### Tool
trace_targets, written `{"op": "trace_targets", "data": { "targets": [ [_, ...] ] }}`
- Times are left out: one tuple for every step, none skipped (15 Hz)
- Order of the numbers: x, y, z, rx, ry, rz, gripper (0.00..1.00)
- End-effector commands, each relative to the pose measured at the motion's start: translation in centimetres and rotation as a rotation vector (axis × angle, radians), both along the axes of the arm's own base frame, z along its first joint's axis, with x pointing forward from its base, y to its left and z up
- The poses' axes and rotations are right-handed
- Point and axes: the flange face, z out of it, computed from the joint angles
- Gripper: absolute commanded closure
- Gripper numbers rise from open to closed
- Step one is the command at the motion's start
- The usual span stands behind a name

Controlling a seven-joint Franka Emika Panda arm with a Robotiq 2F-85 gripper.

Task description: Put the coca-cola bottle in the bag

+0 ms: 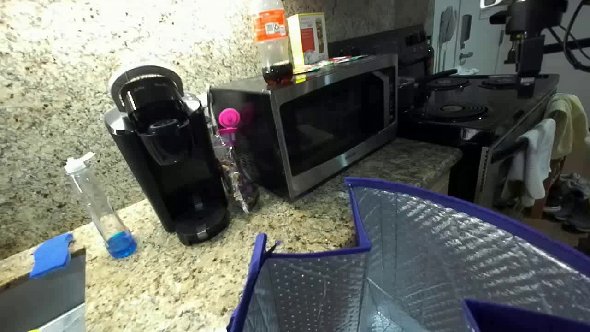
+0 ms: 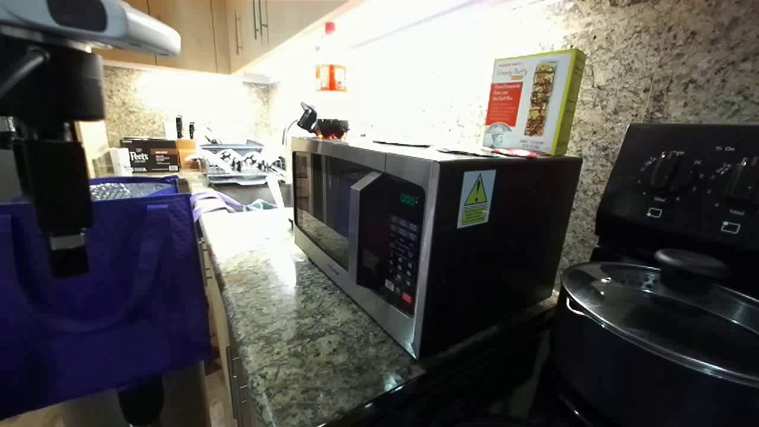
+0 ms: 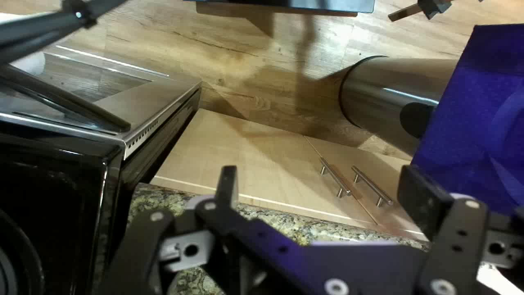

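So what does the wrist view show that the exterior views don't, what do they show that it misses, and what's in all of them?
Only the wrist view shows the gap between the open jaws and a flat thing at the top edge, too cropped to name.
Only the exterior views show the coke bottle, the microwave it stands on and the carton, all in both, plus a coffee maker and a pot, each in an exterior view.
All share the bag, counter, stove and jaws.
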Motion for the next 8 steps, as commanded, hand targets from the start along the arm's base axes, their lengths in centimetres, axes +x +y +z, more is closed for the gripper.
{"op": "trace_targets", "data": {
  "targets": [
    [0.0,0.0,0.0,0.000,0.001,0.000,0.00],
    [0.1,-0.3,0.7,-0.010,-0.010,0.008,0.00],
    [0.2,-0.5,1.2,-0.012,-0.021,0.010,0.00],
    [0.4,-0.6,2.2,-0.024,-0.036,0.024,0.00],
    [0.8,-0.7,3.2,-0.040,-0.048,0.041,0.00],
    [1.3,-0.8,4.4,-0.054,-0.070,0.065,0.00],
    [2.1,-0.8,5.7,-0.060,-0.097,0.102,0.00],
    [3.0,-0.7,7.1,-0.067,-0.119,0.136,0.00]
  ]
}}
